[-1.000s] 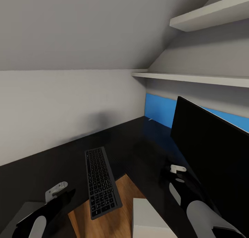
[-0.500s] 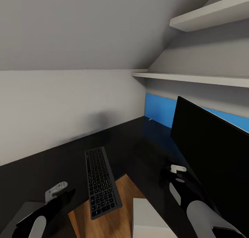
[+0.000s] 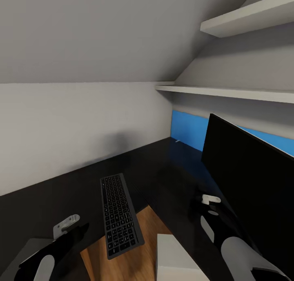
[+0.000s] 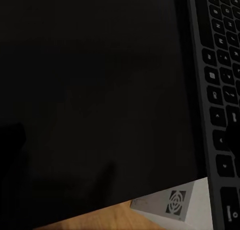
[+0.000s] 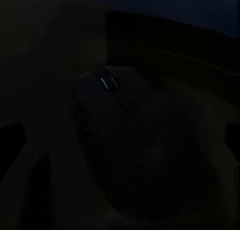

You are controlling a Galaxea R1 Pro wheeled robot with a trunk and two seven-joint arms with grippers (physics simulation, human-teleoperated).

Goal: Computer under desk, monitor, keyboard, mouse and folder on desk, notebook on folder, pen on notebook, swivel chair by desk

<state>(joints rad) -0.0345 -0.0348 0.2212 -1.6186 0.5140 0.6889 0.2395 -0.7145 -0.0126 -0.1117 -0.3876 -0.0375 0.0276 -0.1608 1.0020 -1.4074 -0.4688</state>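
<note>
Head view: glossy black L-shaped tabletop (image 3: 81,191) runs along the pale wall and turns the inner corner toward the right. Keyboard (image 3: 119,215) lies on the tabletop with its near end overhanging the front edge above the wood floor (image 3: 122,260). Monitor (image 3: 249,179) stands on the right run of the tabletop, black screen angled toward the corner. Blue panel runs along the wall at the tabletop's back edge, behind the monitor. Light grey computer (image 3: 175,258) top shows below the front edge, near the inner corner. Left gripper (image 3: 67,224) hangs low over the tabletop's front edge, left of the keyboard; right gripper (image 3: 210,201) is low over the tabletop in front of the monitor; can't tell the spread of either here. White wall shelves (image 3: 228,92) above. Left wrist view: black tabletop, keyboard (image 4: 217,104) along one side, computer corner (image 4: 175,205) past the edge; gripper fingers not clear, state can't tell. Right wrist view: very dark; mouse (image 5: 135,140) on the tabletop directly ahead of the gripper, dark finger (image 5: 11,142) shapes at both sides, well apart, so spread, not touching the mouse.
</note>
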